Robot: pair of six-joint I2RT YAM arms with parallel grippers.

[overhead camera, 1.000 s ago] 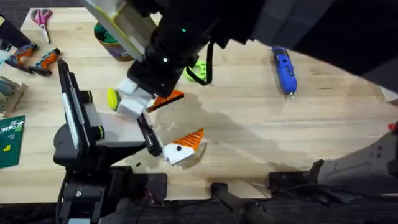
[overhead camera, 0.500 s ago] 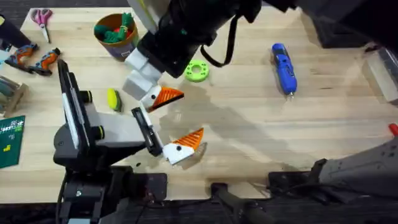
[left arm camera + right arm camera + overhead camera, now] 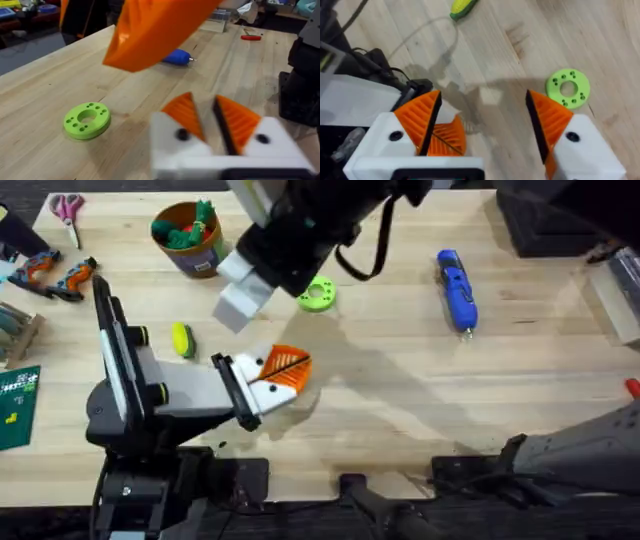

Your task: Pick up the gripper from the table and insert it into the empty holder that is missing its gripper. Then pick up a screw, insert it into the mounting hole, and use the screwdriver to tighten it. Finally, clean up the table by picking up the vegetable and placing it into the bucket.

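Observation:
My left gripper (image 3: 283, 367) sits low over the table, left of centre. Its orange pads (image 3: 235, 122) stand shut with only a thin slit and nothing between them. My right gripper (image 3: 243, 292) hangs above and just behind it, open wide and empty (image 3: 482, 100), with the left gripper's pads (image 3: 447, 137) under one finger. The blue screwdriver (image 3: 456, 290) lies at the back right. The yellow-green vegetable (image 3: 182, 340) lies left of the left gripper. The bucket (image 3: 190, 235) stands at the back left. The loose gripper, the holder and the screw are out of view.
A lime-green ring disc (image 3: 318, 296) lies just right of the right gripper. Orange-handled pliers (image 3: 55, 275), scissors (image 3: 67, 208) and a green board (image 3: 18, 405) line the left edge. A clear box (image 3: 620, 290) sits at the far right.
The left gripper has stayed in place and closed its fingers. The right gripper has drawn away upward and back, uncovering the bucket.

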